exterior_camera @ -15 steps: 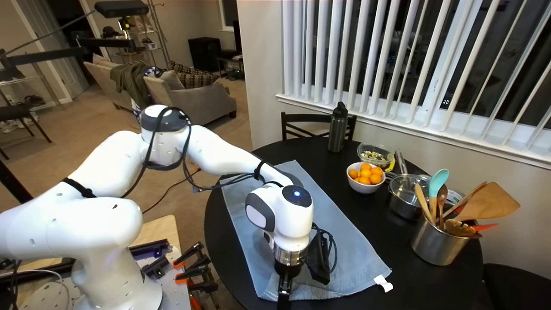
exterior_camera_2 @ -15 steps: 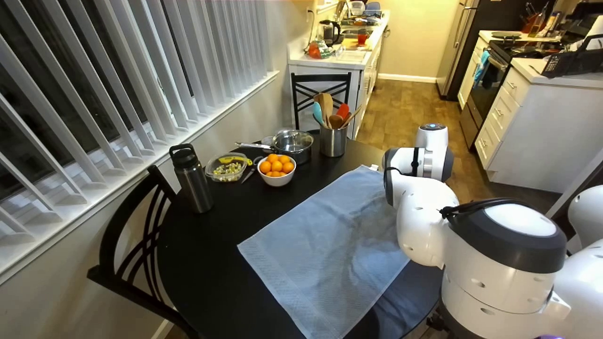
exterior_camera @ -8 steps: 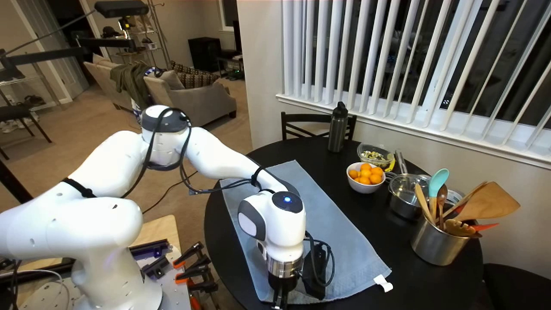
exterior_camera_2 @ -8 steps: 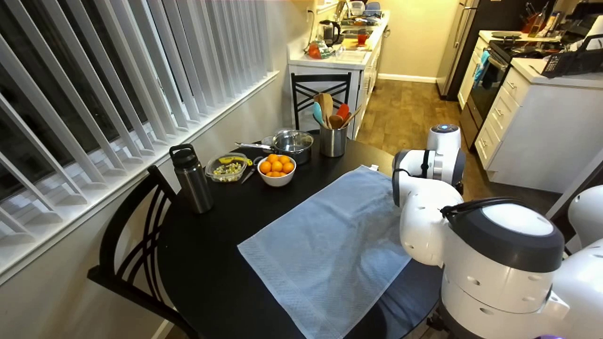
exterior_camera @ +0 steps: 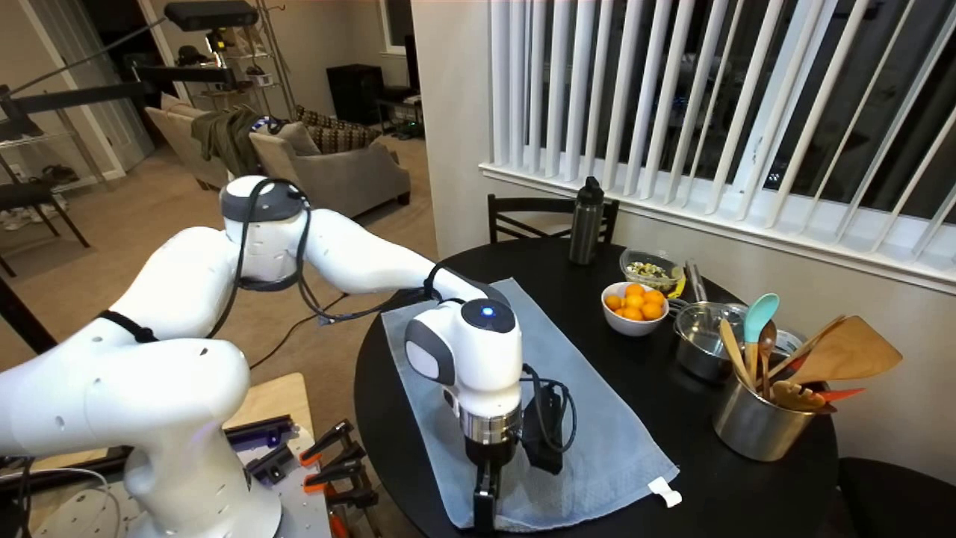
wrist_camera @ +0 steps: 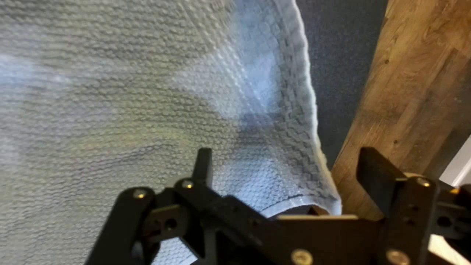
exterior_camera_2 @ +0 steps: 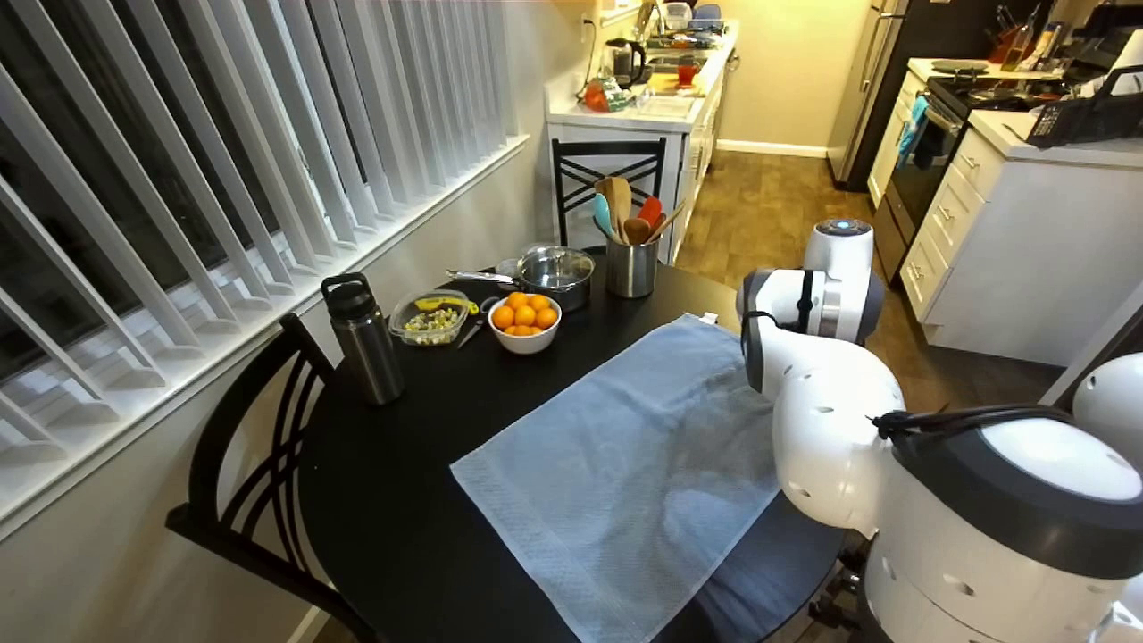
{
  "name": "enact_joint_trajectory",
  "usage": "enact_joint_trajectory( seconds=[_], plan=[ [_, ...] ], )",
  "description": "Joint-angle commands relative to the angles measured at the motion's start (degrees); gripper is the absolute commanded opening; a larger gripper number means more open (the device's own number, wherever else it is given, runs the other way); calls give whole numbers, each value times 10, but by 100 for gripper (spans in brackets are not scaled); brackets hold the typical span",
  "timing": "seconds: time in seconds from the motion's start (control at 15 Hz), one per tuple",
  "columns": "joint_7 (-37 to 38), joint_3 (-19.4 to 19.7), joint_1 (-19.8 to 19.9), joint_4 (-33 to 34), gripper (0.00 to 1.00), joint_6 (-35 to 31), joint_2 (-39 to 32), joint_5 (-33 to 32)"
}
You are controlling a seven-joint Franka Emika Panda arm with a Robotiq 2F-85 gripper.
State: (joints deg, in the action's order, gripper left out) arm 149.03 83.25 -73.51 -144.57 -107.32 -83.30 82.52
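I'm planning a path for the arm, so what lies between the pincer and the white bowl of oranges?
In an exterior view, past the wrist camera, the blue-gray towel, then a strip of black tabletop, lie between the pincer and the bowl.

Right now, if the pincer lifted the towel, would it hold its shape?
Probably not: the towel looks floppy, judging by its soft wrinkles. Its textured weave would likely give the pincer decent grip. Lying spread on the table, it would probably bunch up if pushed, not roll.
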Motion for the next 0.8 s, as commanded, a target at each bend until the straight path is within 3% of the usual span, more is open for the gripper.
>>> enact_joint_trajectory(
  seconds=[0.0, 0.27, 0.33, 0.73],
  plan=[
    [0, 44, -29, -25, 100, 13, 2, -10],
    [0, 65, -50, -43, 100, 19, 6, -7],
    [-5, 68, -55, -47, 100, -5, 50, -21],
    [-11, 105, -84, -60, 100, -6, 85, -5]
  ],
)
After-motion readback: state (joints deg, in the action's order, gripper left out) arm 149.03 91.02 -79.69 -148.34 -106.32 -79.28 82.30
